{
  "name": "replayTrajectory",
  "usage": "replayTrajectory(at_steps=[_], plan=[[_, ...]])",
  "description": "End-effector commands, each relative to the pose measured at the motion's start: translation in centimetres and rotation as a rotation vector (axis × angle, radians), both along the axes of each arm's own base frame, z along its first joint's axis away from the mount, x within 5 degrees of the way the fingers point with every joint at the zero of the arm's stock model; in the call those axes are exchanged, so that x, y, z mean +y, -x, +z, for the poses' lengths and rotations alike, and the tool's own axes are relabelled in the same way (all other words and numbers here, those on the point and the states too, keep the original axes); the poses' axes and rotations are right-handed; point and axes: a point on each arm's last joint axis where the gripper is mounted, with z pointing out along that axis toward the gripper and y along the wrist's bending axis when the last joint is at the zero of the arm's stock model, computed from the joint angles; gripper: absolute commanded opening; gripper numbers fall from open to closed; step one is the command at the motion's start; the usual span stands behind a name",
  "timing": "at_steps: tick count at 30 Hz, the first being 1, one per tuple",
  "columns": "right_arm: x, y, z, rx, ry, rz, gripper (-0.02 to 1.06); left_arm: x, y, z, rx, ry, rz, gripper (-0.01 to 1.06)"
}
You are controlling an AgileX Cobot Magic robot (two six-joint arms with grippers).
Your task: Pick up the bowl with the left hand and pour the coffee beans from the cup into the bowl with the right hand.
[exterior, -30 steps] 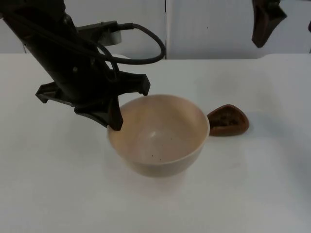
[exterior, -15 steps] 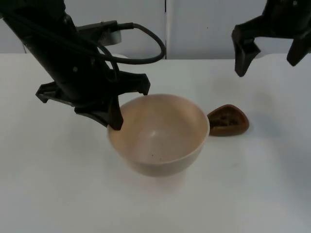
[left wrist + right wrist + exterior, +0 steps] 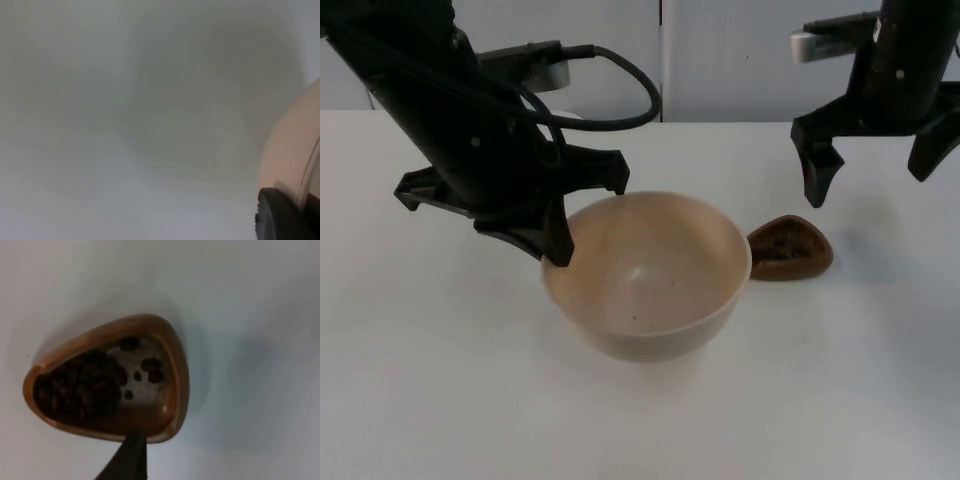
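A cream bowl [image 3: 645,275] sits mid-table, empty apart from a few specks. My left gripper [image 3: 558,250] is shut on the bowl's left rim. In the left wrist view a black fingertip [image 3: 280,217] presses against the bowl's wall [image 3: 295,145]. Whether the bowl touches the table I cannot tell. A brown teardrop-shaped cup [image 3: 790,248] lies just right of the bowl, with coffee beans in it. My right gripper [image 3: 870,178] hangs open above and behind the cup. In the right wrist view the cup [image 3: 172,385] holds a heap of beans [image 3: 80,390], beyond one fingertip [image 3: 131,460].
The white table [image 3: 440,400] stretches bare in front and to the left of the bowl. The grey partition wall [image 3: 720,50] closes the back edge.
My right arm has come down from the upper right corner and now hangs over the cup with its fingers spread. The left gripper and the bowl have hardly moved.
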Motion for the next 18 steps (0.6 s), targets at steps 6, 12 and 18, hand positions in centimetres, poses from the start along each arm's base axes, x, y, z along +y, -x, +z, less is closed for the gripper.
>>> replayTrajectory(at_steps=[6, 12, 18], plan=[[0.6, -0.5, -1.7, -0.010, -0.005, -0.003, 1.05, -0.3, -0.1, 0.2, -0.012, 0.013, 0.006, 0.00], [1.6, -0.6, -2.1, -0.047, 0.009, 0.037, 1.05, -0.3, -0.1, 0.2, -0.012, 0.013, 0.006, 0.00], [1.9, -0.7, -2.5, -0.061, 0.016, 0.031, 1.05, -0.3, -0.1, 0.2, -0.012, 0.013, 0.006, 0.00]])
